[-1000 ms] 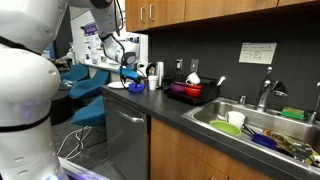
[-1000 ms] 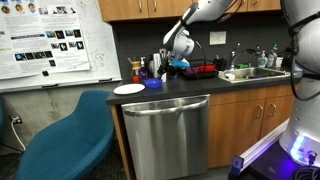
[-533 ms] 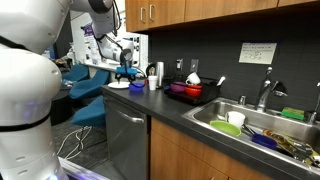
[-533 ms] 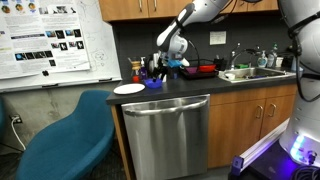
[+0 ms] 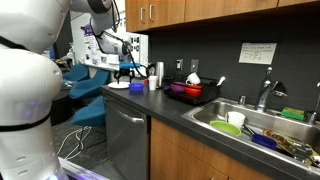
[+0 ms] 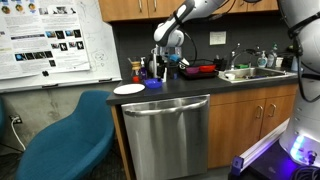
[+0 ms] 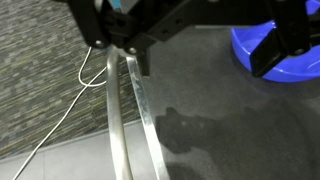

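Countertop (image 6: 190, 84), dark and long, runs beneath the arm. A steel dishwasher (image 6: 165, 130) is set under it, straight below the hand. A blue chair (image 6: 68, 135) stands on the floor, beyond the end of the counter nearest the hand. Well away from the hand, far along the counter, is a sink (image 5: 205, 114) crowded with dishes. A red dish (image 5: 186, 91) sits between the hand and the sink.

The gripper (image 5: 127, 70) hangs over the end of the counter with its jaws spread wide. Nothing is between them and they touch nothing.

A white plate (image 6: 129, 89) lies flat on the counter, low and just off to one side of the hand. The blue bowl (image 7: 262, 45) rests on the counter beside that plate, close under the hand. In the wrist view it sits just by one finger, which covers part of its rim, and it lies outside the gap between the fingers.

Below the hand in the same view, a metal strip (image 7: 135, 125) edges the counter. A thin white cord (image 7: 62, 115) loops down past it.
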Controlling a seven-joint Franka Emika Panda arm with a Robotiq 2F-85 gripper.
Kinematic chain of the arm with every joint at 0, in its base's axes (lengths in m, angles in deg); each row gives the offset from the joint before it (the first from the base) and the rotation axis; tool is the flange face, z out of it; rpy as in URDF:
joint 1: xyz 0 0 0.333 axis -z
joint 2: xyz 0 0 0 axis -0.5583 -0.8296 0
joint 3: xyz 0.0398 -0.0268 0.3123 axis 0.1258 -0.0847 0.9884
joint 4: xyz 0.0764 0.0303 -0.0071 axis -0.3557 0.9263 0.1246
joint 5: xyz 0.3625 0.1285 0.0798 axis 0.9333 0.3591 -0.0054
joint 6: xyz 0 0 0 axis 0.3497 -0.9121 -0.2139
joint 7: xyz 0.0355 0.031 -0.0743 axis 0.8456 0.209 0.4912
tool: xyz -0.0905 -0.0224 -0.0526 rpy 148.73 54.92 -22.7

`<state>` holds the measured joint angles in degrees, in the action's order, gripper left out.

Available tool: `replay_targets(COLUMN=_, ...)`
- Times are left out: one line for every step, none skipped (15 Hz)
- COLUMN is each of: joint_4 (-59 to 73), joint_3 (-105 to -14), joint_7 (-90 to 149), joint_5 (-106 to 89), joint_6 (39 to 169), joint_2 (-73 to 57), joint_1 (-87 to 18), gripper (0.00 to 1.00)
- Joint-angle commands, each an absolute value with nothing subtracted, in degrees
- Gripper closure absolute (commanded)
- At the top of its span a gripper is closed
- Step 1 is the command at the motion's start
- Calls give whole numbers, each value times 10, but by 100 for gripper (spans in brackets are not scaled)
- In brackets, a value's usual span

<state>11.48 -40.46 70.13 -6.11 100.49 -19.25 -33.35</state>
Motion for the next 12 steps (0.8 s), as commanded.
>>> replay_targets(joint_4=74, joint_3=-414, joint_7=780, joint_5=-96, joint_6=963, joint_2=-211, joint_1=-353, gripper=0)
replay_targets(joint_4=67, joint_3=-412, joint_7=807, joint_5=-99, joint_6=963, joint_2=-218, joint_1=-354, gripper=0)
replay_targets(joint_4=63, joint_3=-409, joint_7=837, joint_5=-98, joint_6=966, joint_2=-224, joint_1=-354, gripper=0)
replay_targets(joint_4=58, joint_3=-407, joint_7=863, joint_5=-94, joint_6=967, joint_2=-231, joint_1=-355, gripper=0)
replay_targets(joint_4=52, joint_3=-406, joint_7=886, joint_5=-92, joint_6=964, joint_2=-237, joint_1=-357, gripper=0)
replay_targets(joint_4=46, joint_3=-406, joint_7=907, joint_5=-91, joint_6=958, joint_2=-244, joint_1=-359, gripper=0)
replay_targets(joint_4=38, joint_3=-407, joint_7=926, joint_5=-90, joint_6=951, joint_2=-251, joint_1=-361, gripper=0)
replay_targets(joint_4=29, joint_3=-408, joint_7=945, joint_5=-92, joint_6=941, joint_2=-260, joint_1=-363, gripper=0)
replay_targets(joint_4=20, joint_3=-410, joint_7=960, joint_5=-94, joint_6=933, joint_2=-266, joint_1=-366, gripper=0)
replay_targets(joint_4=11, joint_3=-413, joint_7=973, joint_5=-97, joint_6=923, joint_2=-272, joint_1=-368, gripper=0)
replay_targets(joint_4=1, joint_3=-416, joint_7=984, joint_5=-99, joint_6=914, joint_2=-278, joint_1=-372, gripper=0)
replay_targets(joint_4=-8, joint_3=-418, joint_7=994, joint_5=-102, joint_6=905, joint_2=-283, joint_1=-374, gripper=0)
